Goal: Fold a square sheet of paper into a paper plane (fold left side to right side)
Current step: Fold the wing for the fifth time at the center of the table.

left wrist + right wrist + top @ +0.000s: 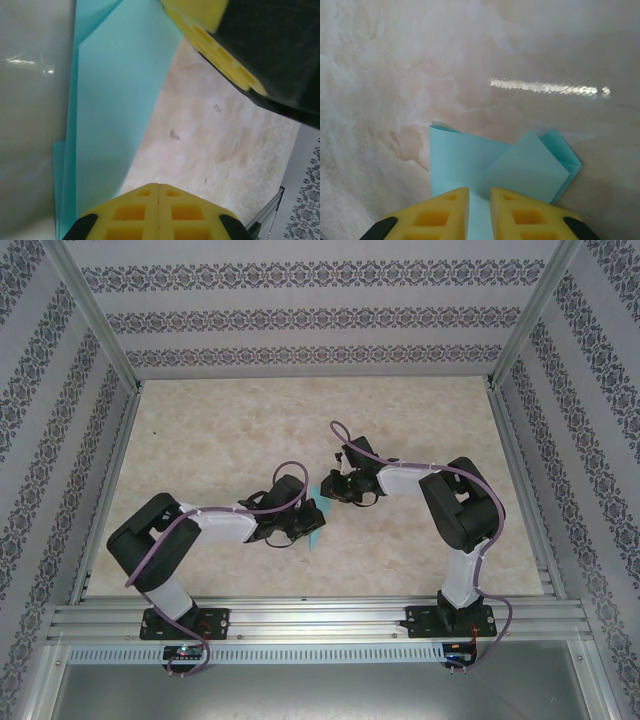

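The part-folded teal paper lies on the surface between the arms; thin, light and slippery, it is probably best pinned flat and lifted by a free corner. The left fingers are closed at its edge, grip unclear; the right fingers stand slightly apart over it

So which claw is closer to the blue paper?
Neither clearly. The left gripper, shut, is at one end of the paper; the right gripper, fingers slightly apart, is at the other end.

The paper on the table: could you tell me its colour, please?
Plain light teal-blue paper, clearest in the left wrist view.
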You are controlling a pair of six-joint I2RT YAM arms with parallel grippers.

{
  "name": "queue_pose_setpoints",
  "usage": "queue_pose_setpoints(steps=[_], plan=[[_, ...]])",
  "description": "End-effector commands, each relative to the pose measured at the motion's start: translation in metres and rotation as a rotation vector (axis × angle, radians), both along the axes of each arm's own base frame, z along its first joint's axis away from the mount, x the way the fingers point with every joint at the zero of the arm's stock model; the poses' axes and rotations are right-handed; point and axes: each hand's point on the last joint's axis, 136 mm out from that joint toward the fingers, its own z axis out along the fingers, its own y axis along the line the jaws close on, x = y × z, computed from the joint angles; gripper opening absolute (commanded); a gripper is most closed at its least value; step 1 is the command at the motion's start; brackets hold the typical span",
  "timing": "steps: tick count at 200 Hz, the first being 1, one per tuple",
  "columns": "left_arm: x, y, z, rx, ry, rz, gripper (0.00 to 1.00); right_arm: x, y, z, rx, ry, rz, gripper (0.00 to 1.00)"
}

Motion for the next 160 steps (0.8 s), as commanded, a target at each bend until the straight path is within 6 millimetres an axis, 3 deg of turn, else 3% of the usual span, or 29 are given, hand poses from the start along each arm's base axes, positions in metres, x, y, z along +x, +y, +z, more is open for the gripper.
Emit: queue_pose_setpoints(steps=[1, 39, 74, 130, 160], plan=[[0.003, -0.004, -0.007, -0.002, -0.004, -0.047, 0.03, -0.012, -0.016, -0.03, -0.109, 0.06, -0.002, 0.21], [-0.01, 0.007, -0.029, 0.027, 0.051, -0.038, 0.03, -0.012, -0.02, -0.031, -0.131, 0.064, -0.006, 0.2], [-0.034, 0.023, -0.042, 0.042, 0.109, -0.028, 0.03, -0.012, -0.025, -0.036, -0.165, 0.076, -0.015, 0.21], [-0.069, 0.05, -0.05, 0.117, 0.168, -0.061, 0.03, -0.012, -0.027, -0.04, -0.185, 0.084, -0.016, 0.2], [-0.081, 0.051, -0.049, 0.109, 0.188, -0.108, 0.04, -0.011, -0.028, -0.041, -0.191, 0.087, -0.017, 0.2]])
